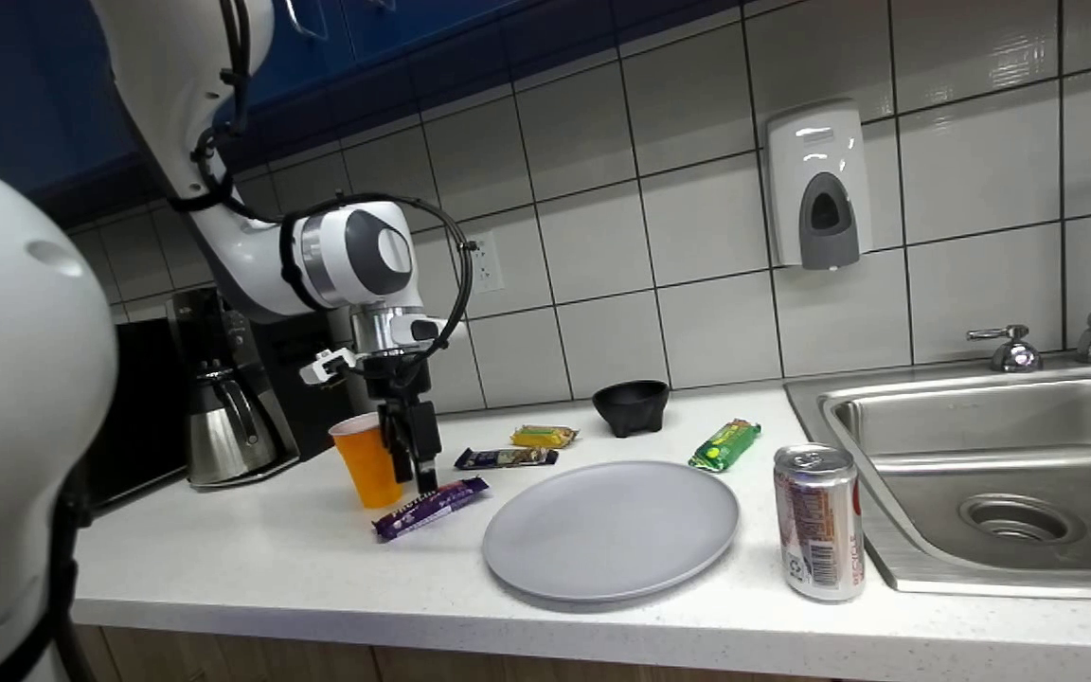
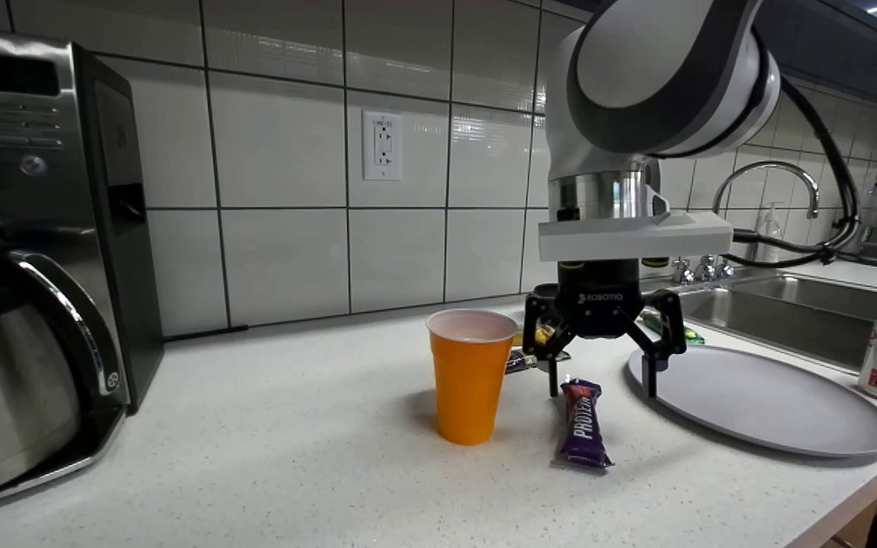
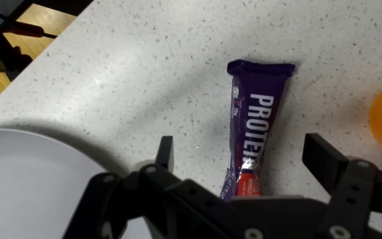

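Protein bar (image 3: pixel 253 126): purple wrapper, white PROTEIN lettering along its length, red patch toward one end, crimped seal at the other; lies flat on the white speckled counter (image 2: pixel 294 426), between the orange cup (image 2: pixel 473 380) and the grey plate (image 1: pixel 612 530), touching neither; gripper (image 2: pixel 602 390) poised over the red-patched end, fingers (image 3: pixel 322 161) spread wide and released, one on each side of the bar, with counter showing between finger and wrapper on both sides in the wrist view; the tips do not touch the counter; gripper body hides part of the red end in that same view; cup stands upright just beside one finger, the closest obstacle; plate rim near the other finger; farther back, in an exterior view, a dark wrapped bar (image 1: pixel 506 458), a yellow packet (image 1: pixel 544 437) behind it, and a black bowl (image 1: pixel 633 407) by the tiled wall (image 1: pixel 716 322); green packet (image 1: pixel 725 446) just behind the plate; silver can (image 1: pixel 818 526) upright, near both the plate and the sink (image 1: pixel 1057 459); coffee maker (image 2: pixel 107 251), with its steel carafe (image 2: pixel 20 380), well apart from the bar, past the cup.
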`<state>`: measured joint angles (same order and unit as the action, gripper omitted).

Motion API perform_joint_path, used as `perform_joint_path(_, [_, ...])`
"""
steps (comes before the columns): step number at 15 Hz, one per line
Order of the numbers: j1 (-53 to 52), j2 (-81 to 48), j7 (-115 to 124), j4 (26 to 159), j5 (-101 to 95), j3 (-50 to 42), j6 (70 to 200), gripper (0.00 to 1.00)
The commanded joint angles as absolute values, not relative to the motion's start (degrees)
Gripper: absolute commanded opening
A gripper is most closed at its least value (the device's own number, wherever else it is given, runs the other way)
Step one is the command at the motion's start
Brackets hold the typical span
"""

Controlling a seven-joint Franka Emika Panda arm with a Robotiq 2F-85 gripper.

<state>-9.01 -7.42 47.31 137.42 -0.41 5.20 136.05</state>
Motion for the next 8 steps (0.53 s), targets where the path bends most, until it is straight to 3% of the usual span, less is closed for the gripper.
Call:
perform_joint_path(1, [-9.4, -8.7, 49.9, 137.4, -1.4, 4.7, 138.6, 1.0])
perform_joint_path(8, [-10.1, -10.4, 52.0, 137.6, -2.5, 4.2, 140.9, 1.0])
